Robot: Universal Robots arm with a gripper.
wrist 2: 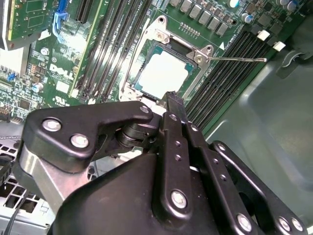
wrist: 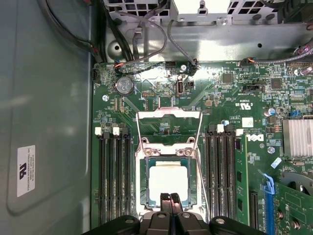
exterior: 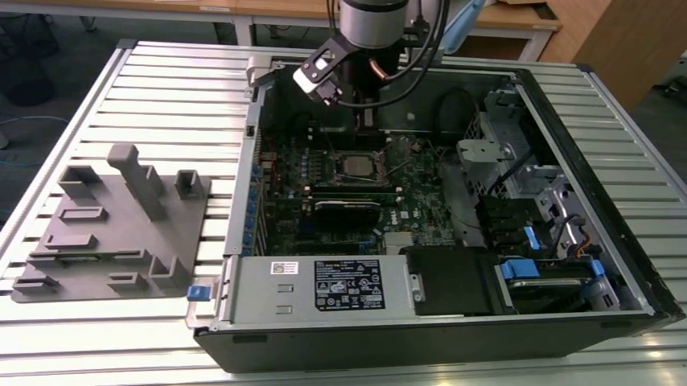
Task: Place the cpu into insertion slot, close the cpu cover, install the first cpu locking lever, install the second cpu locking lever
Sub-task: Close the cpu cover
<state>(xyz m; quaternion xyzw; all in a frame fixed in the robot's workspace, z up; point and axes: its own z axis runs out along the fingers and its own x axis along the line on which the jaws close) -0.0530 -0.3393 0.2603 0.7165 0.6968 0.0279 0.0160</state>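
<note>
One gripper (wrist: 169,197) to report: its two fingers are pressed together with nothing held between them. In the first wrist view you see the tips over the edge of the cpu (wrist: 167,182) on the side away from the cover's hinge. Whether they touch the chip cannot be told.

The cpu lies flat and square inside the insertion slot (wrist: 144,188), its pale metal top facing up. The second wrist view shows it the same way, seated (wrist 2: 164,73), with the fingertip pair (wrist 2: 172,98) just beside its rim.

The cpu cover (wrist: 168,117) is not closed. You will find it swung up on its hinge, and the green circuit board (wrist: 220,98) shows through its cut-out centre.

A locking lever (wrist 2: 239,59) is unlatched and juts from a socket corner out across the memory slots (wrist 2: 222,81).

In the exterior view the gripper (exterior: 363,121) reaches down into the open computer case (exterior: 429,338), which lies on a slatted table (exterior: 161,96). A grey fixture (exterior: 108,225) sits on the table to the exterior view's left of the case.
</note>
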